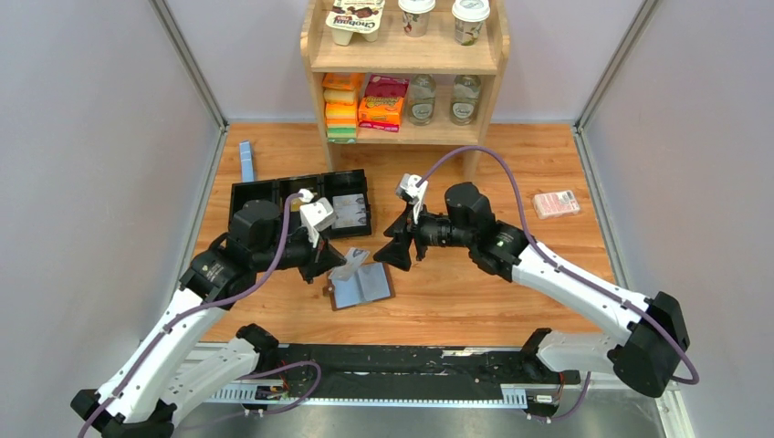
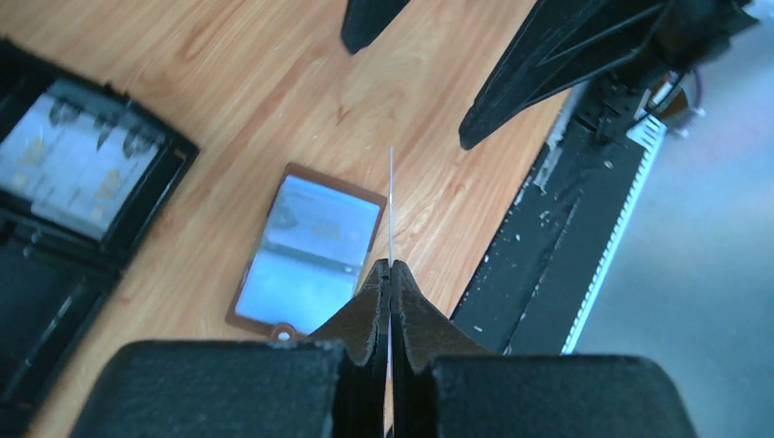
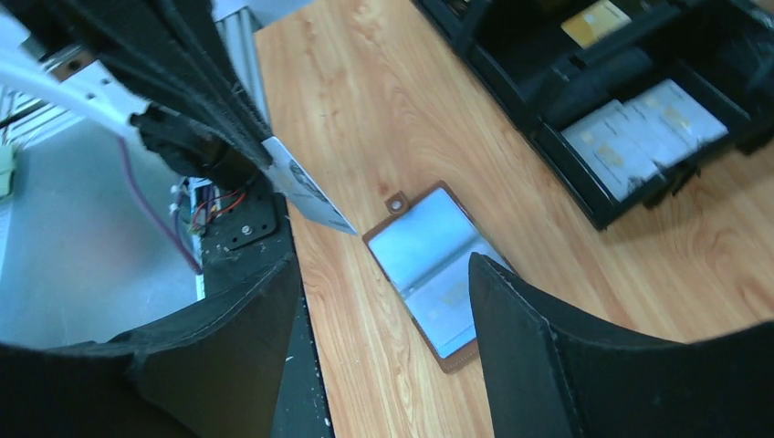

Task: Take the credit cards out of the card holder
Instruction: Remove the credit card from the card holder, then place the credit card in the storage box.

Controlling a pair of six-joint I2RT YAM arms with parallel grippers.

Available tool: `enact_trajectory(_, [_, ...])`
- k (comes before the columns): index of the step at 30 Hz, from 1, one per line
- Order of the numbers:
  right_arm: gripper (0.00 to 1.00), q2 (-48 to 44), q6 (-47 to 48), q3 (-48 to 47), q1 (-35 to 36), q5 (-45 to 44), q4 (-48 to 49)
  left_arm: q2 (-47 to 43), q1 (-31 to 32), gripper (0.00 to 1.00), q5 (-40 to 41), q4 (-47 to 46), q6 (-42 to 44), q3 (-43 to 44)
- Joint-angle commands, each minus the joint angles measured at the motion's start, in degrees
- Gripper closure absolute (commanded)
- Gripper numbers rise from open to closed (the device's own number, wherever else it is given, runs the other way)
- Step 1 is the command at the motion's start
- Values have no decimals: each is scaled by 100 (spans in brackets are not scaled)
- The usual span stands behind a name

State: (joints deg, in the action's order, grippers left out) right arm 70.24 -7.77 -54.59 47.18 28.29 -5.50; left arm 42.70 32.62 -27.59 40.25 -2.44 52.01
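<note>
The card holder lies open on the wooden table, grey-blue inside up, brown edging showing; it also shows in the left wrist view and the right wrist view. My left gripper is shut on a pale credit card and holds it high above the table. The card is edge-on in the left wrist view and flat in the right wrist view. My right gripper is open and empty, above the holder's far right side.
A long black compartmented tray stands behind the holder, with pale cards in one compartment. A wooden shelf is at the back, a pink-red packet at the right, a blue strip at the far left.
</note>
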Motion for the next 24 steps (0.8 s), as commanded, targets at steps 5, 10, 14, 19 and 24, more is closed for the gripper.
enact_trajectory(5, [33,-151,1005,-684,116,1406,-417,722,16,100,-1274,967,1552,1206])
enact_trajectory(10, [47,16,1102,-913,213,1573,-584,1083,16,100,-1626,1152,1711,1558])
enact_trajectory(14, [68,227,1164,-1115,239,1697,-750,1179,16,100,-1661,1126,1852,1654])
enact_trajectory(19, [86,456,1234,-1309,257,1837,-971,1162,16,100,-1688,1046,1914,1734])
enact_trajectory(24, [100,614,1252,-1432,266,1943,-1050,1144,16,100,-1521,1055,2001,1707])
